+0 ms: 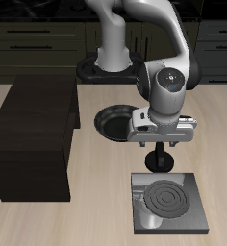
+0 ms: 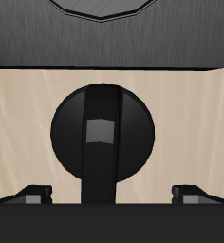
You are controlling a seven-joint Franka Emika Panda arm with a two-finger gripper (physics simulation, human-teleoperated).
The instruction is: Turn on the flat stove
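Note:
The flat stove [image 1: 169, 204] is a dark-grey square slab near the table's front edge, and its ring burner [image 1: 168, 197] is dark. Its small black knob [image 1: 163, 163] is a round disc with a raised bar, just behind the slab's back edge. My gripper [image 1: 164, 147] hangs straight above the knob. In the wrist view the knob [image 2: 102, 133] fills the middle, the stove's edge [image 2: 109, 43] lies beyond it, and my gripper [image 2: 111, 195] is open. Both fingertips [image 2: 33, 195] stand wide apart and touch nothing.
A round black frying pan [image 1: 115, 122] lies behind the gripper toward the robot's base. A large dark box-like cabinet [image 1: 34, 139] stands on the table beside it. The stove slab reaches close to the table's front edge.

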